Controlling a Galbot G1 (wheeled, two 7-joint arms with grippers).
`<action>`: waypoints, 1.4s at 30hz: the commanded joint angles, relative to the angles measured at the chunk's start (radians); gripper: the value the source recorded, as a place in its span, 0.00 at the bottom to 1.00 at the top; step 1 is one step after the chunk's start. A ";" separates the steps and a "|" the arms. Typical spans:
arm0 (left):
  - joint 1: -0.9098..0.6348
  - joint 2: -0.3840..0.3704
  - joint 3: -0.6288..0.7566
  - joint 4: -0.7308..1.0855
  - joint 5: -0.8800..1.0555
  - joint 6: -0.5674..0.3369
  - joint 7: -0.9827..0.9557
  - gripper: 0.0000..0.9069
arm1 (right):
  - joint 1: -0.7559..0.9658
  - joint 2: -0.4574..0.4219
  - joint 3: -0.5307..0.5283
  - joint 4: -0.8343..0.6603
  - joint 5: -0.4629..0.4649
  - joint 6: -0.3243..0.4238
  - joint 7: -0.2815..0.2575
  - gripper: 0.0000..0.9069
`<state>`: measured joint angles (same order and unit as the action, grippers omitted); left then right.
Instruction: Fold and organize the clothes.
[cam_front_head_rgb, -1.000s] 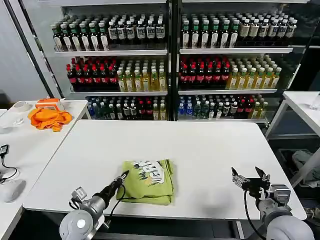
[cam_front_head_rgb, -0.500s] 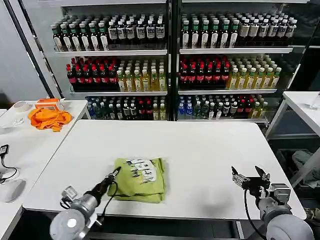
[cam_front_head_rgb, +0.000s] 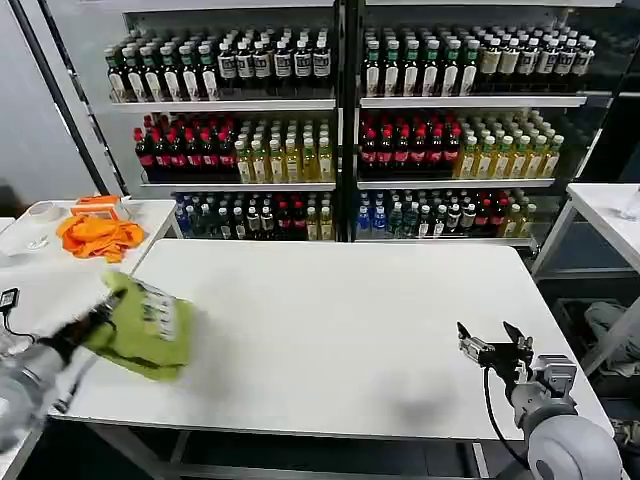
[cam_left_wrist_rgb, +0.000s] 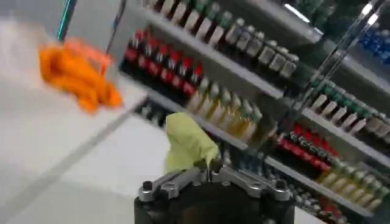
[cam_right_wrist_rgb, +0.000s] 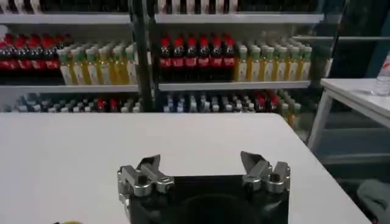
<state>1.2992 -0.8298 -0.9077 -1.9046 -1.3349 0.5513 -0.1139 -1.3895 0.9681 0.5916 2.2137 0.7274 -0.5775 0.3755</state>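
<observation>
The left gripper is clamped on the folded T-shirt, holding it at the counter's left edge. The right gripper hovers with fingers spread over the near right corner.

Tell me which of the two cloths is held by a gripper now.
The lime yellow-green T-shirt, folded, is held by the left gripper at the table's left edge. The orange cloth lies untouched on the side table.
</observation>
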 joint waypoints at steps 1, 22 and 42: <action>0.017 0.179 0.246 -0.162 0.253 0.025 0.009 0.01 | 0.033 0.002 -0.007 -0.010 0.011 0.002 -0.004 1.00; -0.424 -0.113 0.912 0.097 0.653 0.003 -0.003 0.02 | -0.077 0.021 0.050 0.022 -0.012 0.005 -0.007 1.00; -0.312 -0.300 0.808 0.063 0.472 -0.235 -0.044 1.00 | 0.136 0.036 -0.220 -0.040 -0.014 0.002 -0.005 1.00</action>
<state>0.9234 -1.0570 -0.0297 -1.8121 -0.7735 0.4657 -0.1185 -1.4075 0.9966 0.5801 2.2225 0.7026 -0.5753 0.3679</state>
